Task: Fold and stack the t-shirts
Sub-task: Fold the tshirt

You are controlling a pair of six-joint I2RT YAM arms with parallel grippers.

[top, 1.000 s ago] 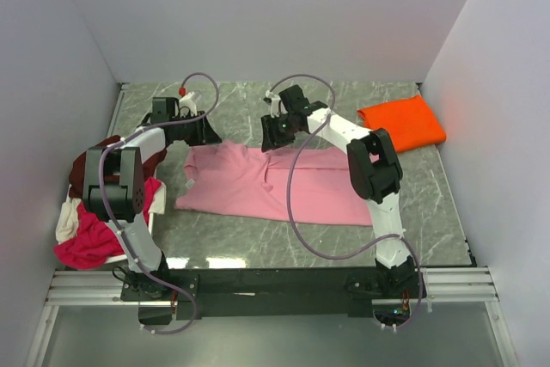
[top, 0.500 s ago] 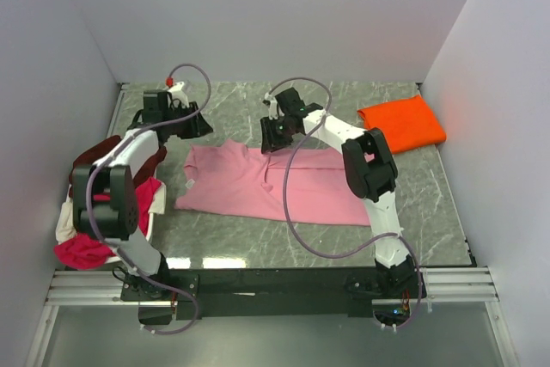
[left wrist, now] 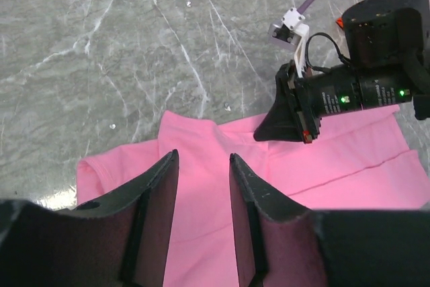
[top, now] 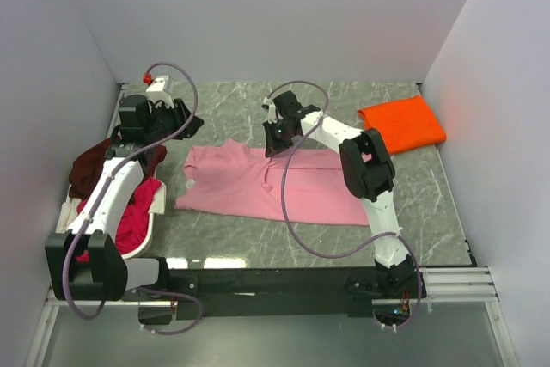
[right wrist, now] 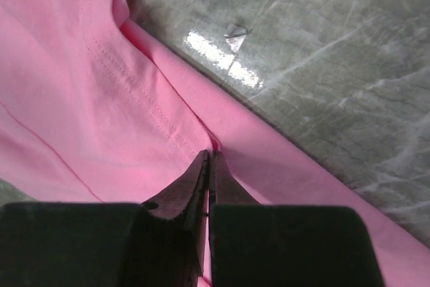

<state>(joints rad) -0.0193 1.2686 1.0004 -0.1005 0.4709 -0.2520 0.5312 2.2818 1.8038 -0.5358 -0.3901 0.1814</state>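
**Top view.** Pink t-shirt (top: 266, 182) flat on the marble table (top: 258, 242), long axis left to right. Right gripper (top: 275, 138) down at the shirt's far edge, about mid-length. Left gripper (top: 183, 123) just beyond the shirt's far left corner, apart from the cloth. Orange t-shirt (top: 401, 123), folded, right by the pink one's far right corner. Maroon shirt (top: 90, 168) and magenta-red shirt (top: 136, 217) heaped just off the pink shirt's left end.

**Left wrist view.** Left gripper (left wrist: 201, 159) with jaws spread and nothing between them, over the left end of the pink t-shirt (left wrist: 363, 166); height above the cloth not readable. Right gripper (left wrist: 277, 126) farther along the same far edge, tip down on the cloth.

**Right wrist view.** Right gripper (right wrist: 208, 162) with jaws pressed together, apparently nipping a raised ridge of the pink t-shirt (right wrist: 101, 85) close to its edge, bare table (right wrist: 322, 65) just beyond.

**Relation governing the coming move (a judgement).**
- Body of the shirt toward the near side of both claws, long axis crosswise to the arms.
- Left arm the nearer to the free far left corner, right arm placed at mid-edge.
- Probable requirement: a descent and closing of the left claw on that corner, for an even lift of the far edge.
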